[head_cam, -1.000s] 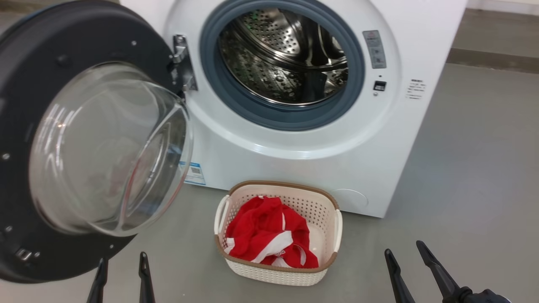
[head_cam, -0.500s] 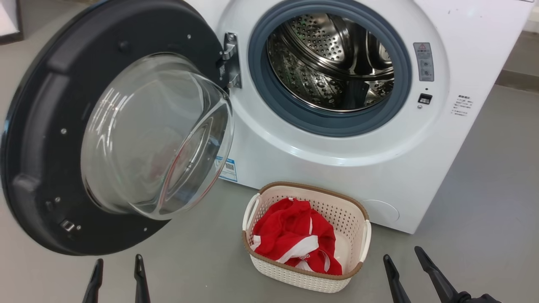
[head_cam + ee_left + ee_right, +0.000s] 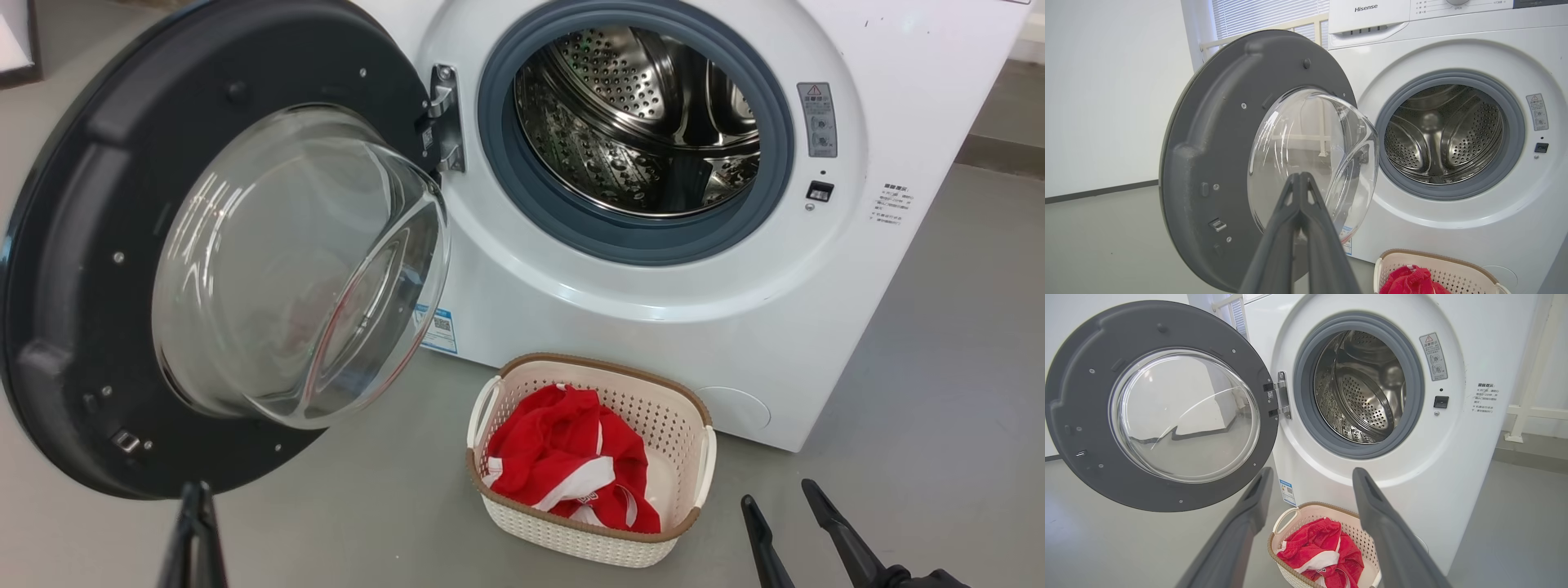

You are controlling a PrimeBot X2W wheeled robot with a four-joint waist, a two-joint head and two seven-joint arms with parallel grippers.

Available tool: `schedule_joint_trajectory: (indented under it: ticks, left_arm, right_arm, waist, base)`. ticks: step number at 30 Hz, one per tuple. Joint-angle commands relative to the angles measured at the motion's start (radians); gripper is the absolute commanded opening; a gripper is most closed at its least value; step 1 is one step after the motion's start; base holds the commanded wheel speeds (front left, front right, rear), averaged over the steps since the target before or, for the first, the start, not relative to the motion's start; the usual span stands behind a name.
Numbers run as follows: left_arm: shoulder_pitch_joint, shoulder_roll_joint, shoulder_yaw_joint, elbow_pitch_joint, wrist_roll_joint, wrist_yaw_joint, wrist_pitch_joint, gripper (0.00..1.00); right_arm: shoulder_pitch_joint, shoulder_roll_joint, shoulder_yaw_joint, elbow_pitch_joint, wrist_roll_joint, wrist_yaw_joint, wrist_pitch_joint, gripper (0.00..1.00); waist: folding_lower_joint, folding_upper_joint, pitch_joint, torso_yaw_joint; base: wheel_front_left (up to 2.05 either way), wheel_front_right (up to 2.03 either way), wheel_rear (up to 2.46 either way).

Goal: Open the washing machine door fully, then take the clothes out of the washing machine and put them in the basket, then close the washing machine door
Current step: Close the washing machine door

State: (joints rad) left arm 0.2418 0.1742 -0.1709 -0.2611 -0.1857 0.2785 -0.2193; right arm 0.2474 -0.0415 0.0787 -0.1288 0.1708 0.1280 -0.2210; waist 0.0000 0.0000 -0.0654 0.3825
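The washing machine (image 3: pixel 653 327) stands with its round black-rimmed door (image 3: pixel 98 269) swung wide to the left, the glass bowl bulging toward me. The steel drum (image 3: pixel 637 122) shows bare metal. Red clothes with white stripes (image 3: pixel 571 469) lie in the cream basket (image 3: pixel 588 539) on the floor before the machine. My left gripper (image 3: pixel 196 494) is at the bottom left, just below the door's rim, fingers pressed together and holding nothing; in the left wrist view its shut fingertips (image 3: pixel 1299 176) point at the door's glass (image 3: pixel 1310 155). My right gripper (image 3: pixel 780 494) hangs open to the right of the basket.
Grey floor (image 3: pixel 939 367) spreads to the right of the machine and under the door. A white wall with a dark skirting (image 3: pixel 1098 192) lies beyond the door. A white railing post (image 3: pixel 1527 396) stands to the right of the machine.
My left gripper's fingers have come together from open. The camera turned earlier, shifting the whole scene right; the right gripper holds its place in view.
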Motion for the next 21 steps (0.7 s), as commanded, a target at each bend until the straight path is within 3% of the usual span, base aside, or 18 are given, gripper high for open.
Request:
schedule_joint_trajectory:
  ticks: [1,6,10,21]
  left_arm:
    - [-0.054,0.016,0.044,-0.035,0.013,0.008,-0.011,0.0]
    - [-0.125,0.033,0.116,-0.062,-0.01,0.009,-0.032,0.0]
    - [-0.193,0.035,0.199,-0.065,-0.09,-0.013,-0.039,0.0]
    - [-0.375,0.013,0.441,0.051,-0.351,-0.155,-0.042,0.0]
  right_arm:
    - [-0.022,-0.009,0.021,-0.027,0.003,0.003,0.002,1.0]
    - [-0.015,-0.009,0.018,-0.037,-0.005,0.003,0.014,1.0]
    - [-0.016,-0.009,0.017,-0.05,-0.014,0.003,0.026,1.0]
    - [-0.021,-0.009,0.018,-0.08,-0.037,0.003,0.06,1.0]
  waist:
    - [0.0,0.0,0.0,0.0]
    - [0.0,0.0,0.004,0.001]
    - [0.0,0.0,0.011,-0.001]
    - [0.0,0.0,0.033,-0.017]
  base:
    - [0.0,0.0,0.0]
    - [0.0,0.0,0.0]
    - [0.0,0.0,0.0]
    - [0.0,0.0,0.0]
